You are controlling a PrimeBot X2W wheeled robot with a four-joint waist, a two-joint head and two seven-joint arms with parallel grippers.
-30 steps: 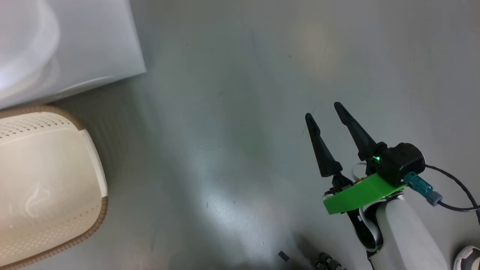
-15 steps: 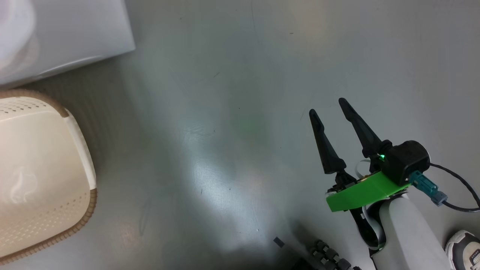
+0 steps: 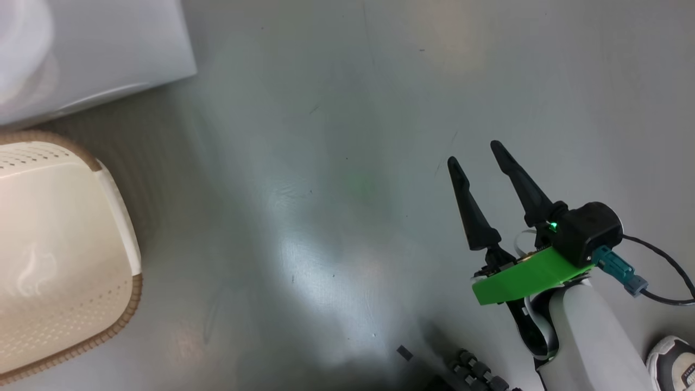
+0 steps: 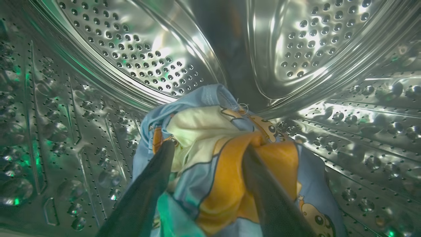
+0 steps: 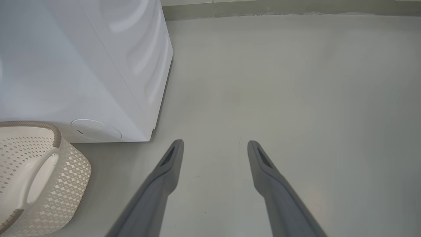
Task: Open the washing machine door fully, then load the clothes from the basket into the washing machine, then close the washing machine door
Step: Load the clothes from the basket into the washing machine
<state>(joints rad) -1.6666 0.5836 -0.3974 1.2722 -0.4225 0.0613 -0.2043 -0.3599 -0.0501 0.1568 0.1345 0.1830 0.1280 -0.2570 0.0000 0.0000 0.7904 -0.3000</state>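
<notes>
The left fingers (image 4: 144, 197) are letting go of a bunched wad of the clothes (image 4: 230, 177). Blue, cream and orange cloth lies loosely between them and spills past both tips toward 12 o'clock in the left wrist view. The wad rests deep inside the steel drum (image 4: 131, 49), on its perforated wall.

As I judge it, three things could go wrong. As the fingers draw back, a fold may snag on a tip and be dragged out over the gasket, where the door would later pinch it. Letting go too near the mouth would leave cloth hanging out. Pushing further in could knock the fingers against the drum wall. Releasing low and deep, then pulling straight back, looks safest.

The left arm must be reaching well through the mouth of the washer (image 3: 108, 49), its wrist looking along the drum's depth. The right fingers (image 3: 469, 212) stand spread and hold nothing. In the head view they point toward 11 o'clock over the grey floor (image 3: 326, 163), with the pale forearm rising from 5 o'clock. The basket (image 3: 133, 304) sits at 8 o'clock, just beside the washer's corner at 10 o'clock, its inside showing cream plastic. Loading looks nearly done, with closing the door yet to come
</notes>
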